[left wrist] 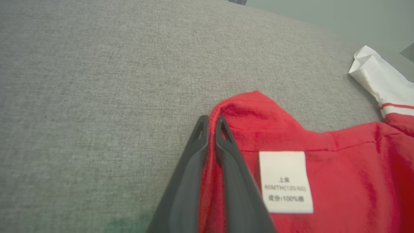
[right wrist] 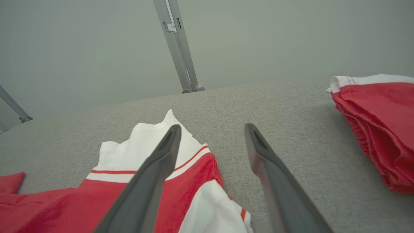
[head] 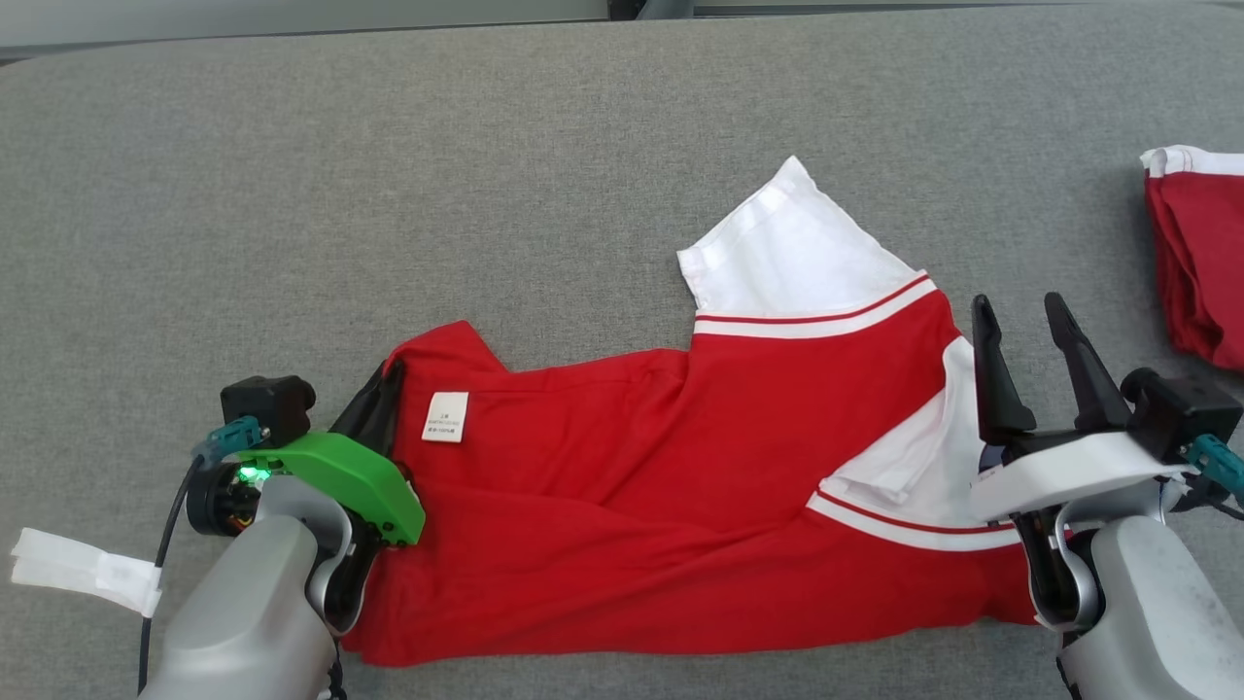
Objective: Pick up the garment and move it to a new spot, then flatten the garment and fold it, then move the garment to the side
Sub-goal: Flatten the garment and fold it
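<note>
Left gripper (left wrist: 212,124) has its jaws almost pressed together, pinching a fold of red cloth at the corner of the red cotton shirt with white red-striped sleeves (head: 632,467), just beside the white sewn-in care label (head: 445,417). The shirt lies rumpled and doubled over itself across the near middle of the grey fabric-covered table (head: 389,194), with one white sleeve (head: 787,253) pointing to the far side. Right gripper (head: 1019,301) has its jaws spread wide, holding nothing, at the shirt's right edge by the other sleeve. A folded red garment (head: 1200,272) sits well apart, far right. Judged: the shirt is light, limp and not slippery. It will sag and drag, so it is best taken at opposite hems or corners and lifted evenly.
</note>
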Motion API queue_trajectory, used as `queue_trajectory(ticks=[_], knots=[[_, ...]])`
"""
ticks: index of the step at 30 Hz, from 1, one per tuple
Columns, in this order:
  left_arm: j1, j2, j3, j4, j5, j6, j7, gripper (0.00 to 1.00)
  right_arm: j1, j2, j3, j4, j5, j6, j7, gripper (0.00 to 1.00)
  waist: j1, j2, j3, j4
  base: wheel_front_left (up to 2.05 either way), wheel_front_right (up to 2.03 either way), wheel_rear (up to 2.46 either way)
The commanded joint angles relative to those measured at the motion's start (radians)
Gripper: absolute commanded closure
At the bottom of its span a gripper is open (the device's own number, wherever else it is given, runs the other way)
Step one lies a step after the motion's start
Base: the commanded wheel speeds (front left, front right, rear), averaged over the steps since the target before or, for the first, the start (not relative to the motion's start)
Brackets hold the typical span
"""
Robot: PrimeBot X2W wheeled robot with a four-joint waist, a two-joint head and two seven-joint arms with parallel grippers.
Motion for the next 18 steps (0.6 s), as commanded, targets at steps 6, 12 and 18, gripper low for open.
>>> queue_trajectory(ticks=[6,12,18], knots=[[-0.034,0.0,0.067,-0.042,0.013,0.003,-0.005,1.0,-0.125,-0.077,0.071,0.068,0.025,-0.001,-0.003,0.0,0.0,0.0091,0.022,0.04,0.0,0.0,0.0],[-0.007,-0.063,0.168,-0.069,0.093,0.016,-0.005,1.0,-0.342,-0.156,0.185,0.249,0.033,-0.001,0.085,0.0,0.0,0.0091,0.043,0.107,0.0,0.0,0.0],[-0.032,-0.125,0.211,-0.067,0.147,0.007,-0.004,1.0,-0.527,-0.163,0.267,0.429,0.035,-0.001,0.224,0.0,0.0,0.0091,0.079,0.166,0.0,0.0,0.0]])
